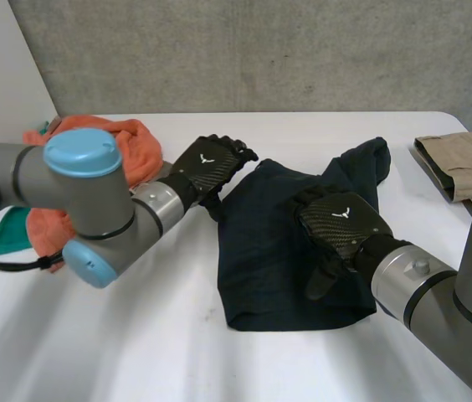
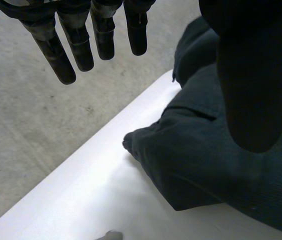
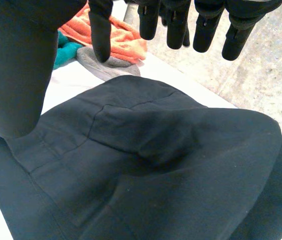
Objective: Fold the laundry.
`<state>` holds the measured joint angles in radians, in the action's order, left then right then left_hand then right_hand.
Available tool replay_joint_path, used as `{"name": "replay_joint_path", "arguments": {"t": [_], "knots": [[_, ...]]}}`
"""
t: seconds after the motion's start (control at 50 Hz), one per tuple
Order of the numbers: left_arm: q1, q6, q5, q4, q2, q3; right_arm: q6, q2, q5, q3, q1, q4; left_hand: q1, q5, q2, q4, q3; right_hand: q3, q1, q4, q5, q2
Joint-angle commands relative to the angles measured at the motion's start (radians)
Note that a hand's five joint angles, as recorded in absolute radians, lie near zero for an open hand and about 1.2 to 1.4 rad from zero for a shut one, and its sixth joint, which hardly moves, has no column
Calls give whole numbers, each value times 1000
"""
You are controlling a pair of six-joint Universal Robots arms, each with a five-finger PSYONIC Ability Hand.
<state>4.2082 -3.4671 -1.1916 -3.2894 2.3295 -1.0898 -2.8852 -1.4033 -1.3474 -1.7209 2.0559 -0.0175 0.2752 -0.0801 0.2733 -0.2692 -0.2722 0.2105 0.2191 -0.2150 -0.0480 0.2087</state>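
A dark blue garment (image 1: pixel 261 251) lies spread and rumpled on the white table (image 1: pixel 135 335), around the middle and a little toward the right edge, with one bunched end reaching up close to the far edge. The left hand (image 1: pixel 209 166) hangs over the garment's far left corner. In the left wrist view its fingers (image 2: pixel 61 60) point out straight and apart, with the thumb (image 2: pixel 256 90) standing clear of them above the dark cloth, so the hand is wide open and has nothing in it. The right hand (image 1: pixel 342 222) is over the right half of the garment, back upward, its fingers pointing toward the left side of the table. In the right wrist view those fingers (image 3: pixel 176 30) are straight and spread, the thumb (image 3: pixel 16 75) is set well apart from them, and the cloth lies under the palm without being held. Whether the palm touches the cloth cannot be told. An orange cloth (image 1: pixel 131 142) is heaped at the far left corner of the table, behind the left arm, with a teal cloth (image 1: pixel 6 236) just beside it along the left edge. Folded beige trousers (image 1: pixel 462 159) lie at the far right corner, well apart from the dark garment.
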Motion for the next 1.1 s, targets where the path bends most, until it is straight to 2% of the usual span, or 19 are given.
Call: {"name": "replay_joint_path", "arguments": {"t": [0.02,0.1,0.2,0.22,0.28,0.3,0.36,0.46,0.5,0.6,0.68,0.76,0.92,0.94,0.96,0.98,1.0,1.02,1.1], "knots": [[-16,-58,64,129,197,257,1,9,-6,4,-34,13,-9,-12,-7,3,6,32,23,-27,-20,33],[-24,-96,52,183,283,364,3,9,-4,4,-59,22,17,-38,19,-23,-20,32,23,-27,-20,33],[-25,-132,21,214,346,430,3,9,-1,4,-79,28,275,-296,277,-281,-278,32,23,-27,-20,33],[-25,-138,15,214,352,433,4,9,-1,6,-82,30,354,-375,356,-360,-357,32,23,-27,-20,33],[-22,-164,-12,206,350,436,9,9,-1,6,-89,36,835,-856,837,-841,-838,32,23,-27,-20,33],[-16,-173,-37,194,332,438,12,9,-1,4,-91,37,1087,-1107,1088,-1093,-1090,32,23,-27,-20,33],[-11,-173,-97,154,286,436,23,9,-1,6,-92,39,1121,-1142,1123,-1127,-1124,32,23,-27,-20,33],[-5,-118,-235,-31,139,461,32,9,-4,4,-85,39,1121,-1142,1123,-1127,-1124,32,23,-27,-20,33],[-5,-90,-238,-67,99,475,32,7,-6,4,-83,39,1121,-1142,1123,-1127,-1124,29,20,-24,-17,30],[-34,29,-168,-75,22,530,29,1,-9,6,-88,44,1121,-1142,1123,-1127,-1124,32,23,-27,-20,33],[-77,127,-66,-47,-6,507,26,-8,-24,6,-111,60,1121,-1142,1123,-1127,-1124,29,20,-24,-17,30],[-117,218,41,-16,-62,345,18,-17,-56,6,-158,103,1121,-1142,1123,-1127,-1124,26,17,-21,-14,28],[-172,270,263,-30,-189,-69,26,-11,-99,40,-281,162,1121,-1142,1123,-1127,-1124,-18,-27,23,30,-16],[-169,267,283,-33,-199,-111,30,-11,-98,47,-299,160,1118,-1139,1120,-1125,-1121,-24,-33,29,36,-22],[-169,261,299,-33,-208,-152,33,-6,-98,53,-312,162,979,-999,981,-985,-982,-24,-33,29,36,-22],[-168,252,313,-33,-216,-188,38,-2,-96,60,-324,162,791,-812,793,-798,-795,-27,-36,32,39,-25],[-162,225,334,-36,-232,-253,53,9,-92,70,-345,160,365,-386,367,-371,-368,-30,-39,35,42,-28],[-154,206,339,-39,-240,-283,63,13,-85,75,-353,159,204,-225,206,-210,-207,-33,-42,37,45,-31],[-125,100,323,-36,-317,-389,133,49,-26,101,-359,146,-70,49,-68,64,67,-36,-45,40,48,-34]]}}
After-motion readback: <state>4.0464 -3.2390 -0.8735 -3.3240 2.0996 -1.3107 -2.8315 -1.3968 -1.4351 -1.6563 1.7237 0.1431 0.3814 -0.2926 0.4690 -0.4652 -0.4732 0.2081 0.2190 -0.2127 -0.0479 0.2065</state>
